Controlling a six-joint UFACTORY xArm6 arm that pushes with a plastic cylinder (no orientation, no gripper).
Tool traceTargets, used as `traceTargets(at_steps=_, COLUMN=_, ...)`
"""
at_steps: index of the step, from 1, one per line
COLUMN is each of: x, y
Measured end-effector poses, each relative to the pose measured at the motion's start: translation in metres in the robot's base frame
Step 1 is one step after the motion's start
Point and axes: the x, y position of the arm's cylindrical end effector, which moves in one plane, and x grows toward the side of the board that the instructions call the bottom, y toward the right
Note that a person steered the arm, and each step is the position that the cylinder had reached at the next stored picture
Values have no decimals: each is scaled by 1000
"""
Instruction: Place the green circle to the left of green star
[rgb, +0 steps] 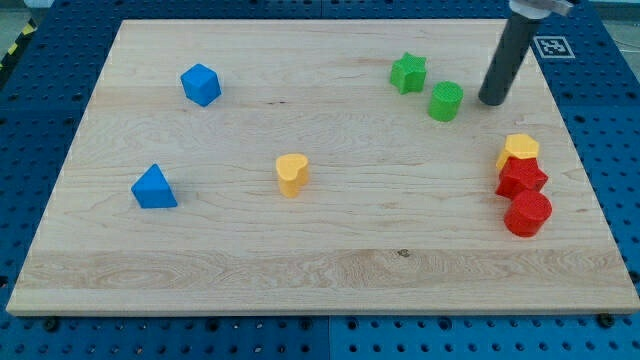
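The green circle (446, 101) sits on the wooden board at the upper right. The green star (408, 73) lies just up and to the left of it, a small gap apart. My tip (491, 101) stands on the board right of the green circle, a short gap away and at about its height in the view. The dark rod rises from the tip toward the view's top right.
A yellow hexagon (519, 150), a red star (521, 178) and a red cylinder (527, 213) are stacked close together at the right edge. A yellow heart (292, 173) is near the centre. A blue cube (201, 84) and a blue triangle (154, 188) are at the left.
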Motion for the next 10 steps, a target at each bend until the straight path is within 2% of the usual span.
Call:
traceTargets(at_steps=1, x=3, y=-64)
traceTargets(at_steps=2, x=10, y=-90)
traceTargets(at_steps=3, x=15, y=-63)
traceTargets(at_steps=5, x=80, y=-67)
traceTargets(at_steps=6, x=53, y=-91)
traceTargets(at_steps=7, x=-4, y=-95)
traceTargets(at_steps=8, x=33, y=-95)
traceTargets(at_steps=9, x=101, y=-96)
traceTargets(at_steps=10, x=102, y=-125)
